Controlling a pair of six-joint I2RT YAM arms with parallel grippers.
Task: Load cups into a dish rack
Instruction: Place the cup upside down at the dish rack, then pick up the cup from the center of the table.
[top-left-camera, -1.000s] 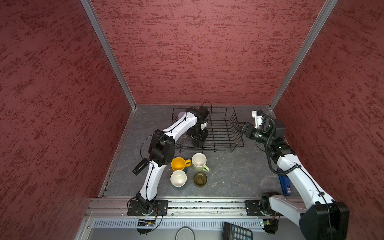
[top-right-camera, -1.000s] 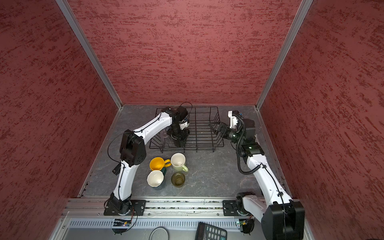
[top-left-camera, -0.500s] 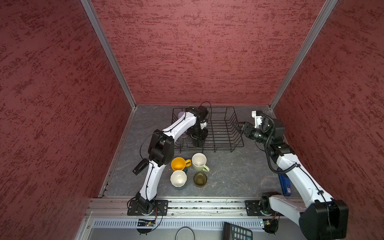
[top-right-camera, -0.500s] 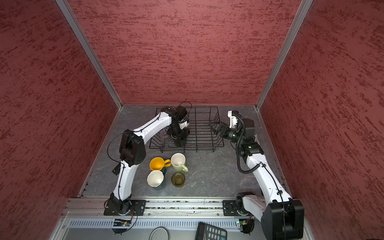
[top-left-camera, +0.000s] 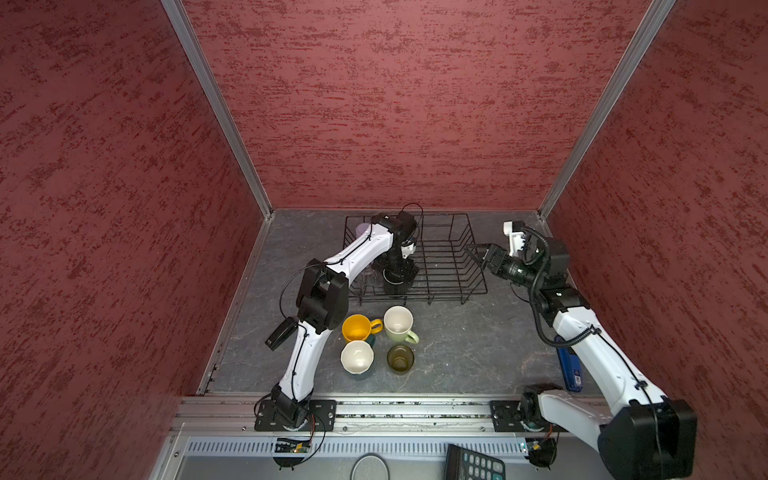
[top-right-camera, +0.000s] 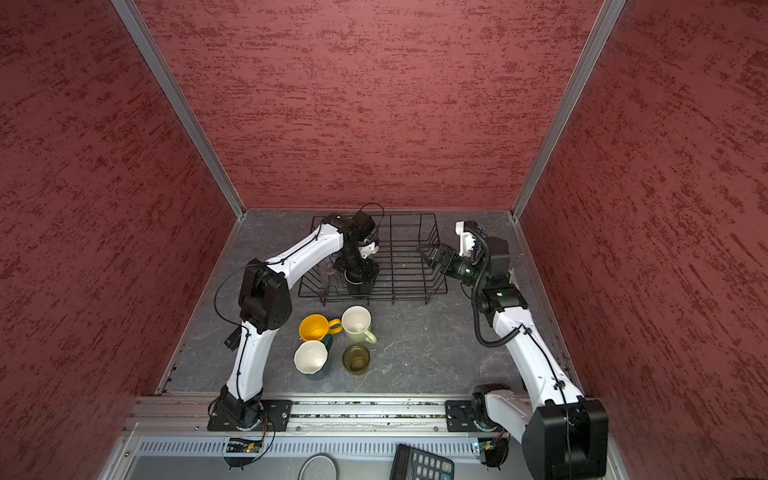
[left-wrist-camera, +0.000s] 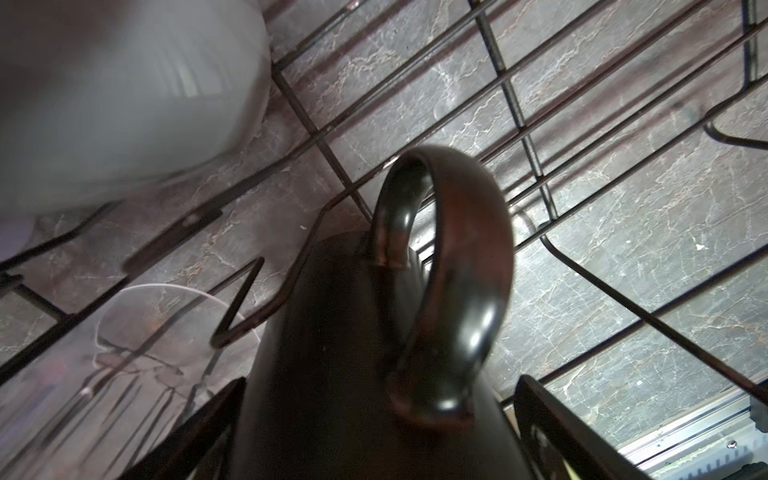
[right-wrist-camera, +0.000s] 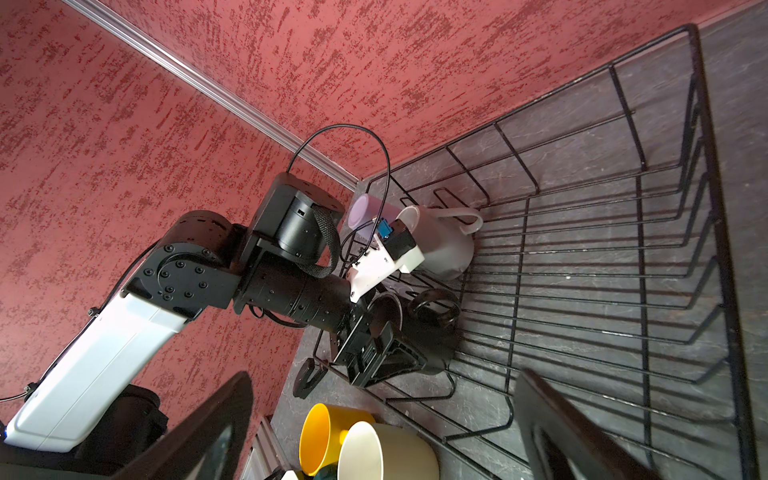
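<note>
Our left gripper (left-wrist-camera: 380, 386) stands spread, one finger on each side of the black mug (left-wrist-camera: 324, 332), which rests on the floor wires of the dish rack (top-left-camera: 440, 266). To finish the release cleanly, we should rise straight up. That keeps both fingers off the mug's wall and handle, and off the clear glass (left-wrist-camera: 158, 316) just beside one finger. By the rack's right wall our right gripper (top-left-camera: 478, 254) hangs wide and empty. On the near side of the hand, the yellow mug (top-left-camera: 357, 327) and its neighbours wait.
</note>
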